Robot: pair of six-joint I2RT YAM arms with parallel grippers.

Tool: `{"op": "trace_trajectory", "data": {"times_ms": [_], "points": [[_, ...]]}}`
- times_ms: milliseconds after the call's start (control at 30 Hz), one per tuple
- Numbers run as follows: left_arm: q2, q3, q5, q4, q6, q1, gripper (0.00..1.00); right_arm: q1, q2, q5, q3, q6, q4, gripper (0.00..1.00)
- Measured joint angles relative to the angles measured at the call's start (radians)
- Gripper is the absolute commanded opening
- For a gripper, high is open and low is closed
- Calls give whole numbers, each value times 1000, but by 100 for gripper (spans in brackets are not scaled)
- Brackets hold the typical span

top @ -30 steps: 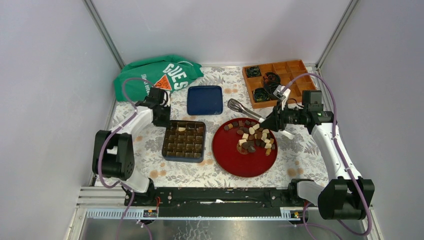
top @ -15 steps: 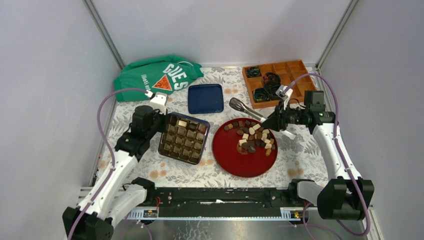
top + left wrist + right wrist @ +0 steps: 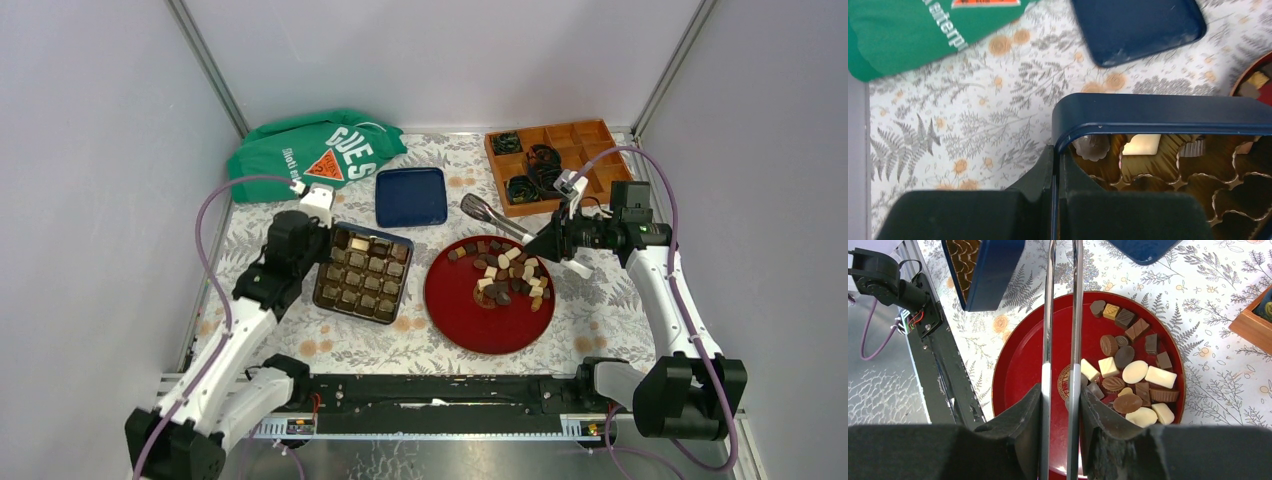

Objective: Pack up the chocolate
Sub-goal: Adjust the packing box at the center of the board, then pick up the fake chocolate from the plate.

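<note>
The floral table [image 3: 420, 340] carries a red plate [image 3: 455, 310] right of centre, and the chocolate [image 3: 512, 276] is heaped on its far-right part. Just left sits the blue box [image 3: 1158, 114], skewed, with a few pieces in its far cells. The left gripper [image 3: 1054, 160] is clenched on its left wall. The right gripper [image 3: 556, 243] grasps metal tongs [image 3: 487, 214], held in the air over the plate's far edge.

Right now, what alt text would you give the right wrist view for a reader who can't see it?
The right gripper grips a pair of metal tongs, their two arms reaching out over a red plate. Mixed dark, brown and cream chocolate pieces lie on the plate's right half; a blue box with a gold liner shows at upper left.
</note>
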Motion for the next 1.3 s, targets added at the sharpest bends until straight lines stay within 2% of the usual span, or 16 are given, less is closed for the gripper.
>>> {"op": "trace_trajectory", "data": {"times_ms": [200,400,533,700,833,1000,1100,1133,1200,1233,1300], "points": [[264,123,-26,-122,-89,41,0,-3,1,0,-2,0,0,35],[461,172,48,-197,-160,160,0,-4,1,0,-3,0,0,35],[570,200,117,-219,-189,192,0,-4,1,0,-3,0,0,35],[684,230,193,-237,-213,201,22,-4,2,1,-3,-7,-1,35],[703,254,219,-242,-229,214,38,-4,2,29,-3,-48,-25,35],[681,255,230,-255,-240,224,49,-6,0,136,-3,-136,-95,35],[603,255,237,-272,-237,225,57,-8,-11,192,-3,-190,-146,36],[555,255,243,-271,-233,225,65,-8,-19,217,-2,-220,-177,36],[435,254,276,-257,-228,225,92,-8,-36,270,5,-278,-244,36],[378,251,296,-242,-226,225,98,-7,-46,299,10,-312,-285,36],[240,227,366,-171,-238,226,99,-8,-66,342,20,-370,-350,37]]}}
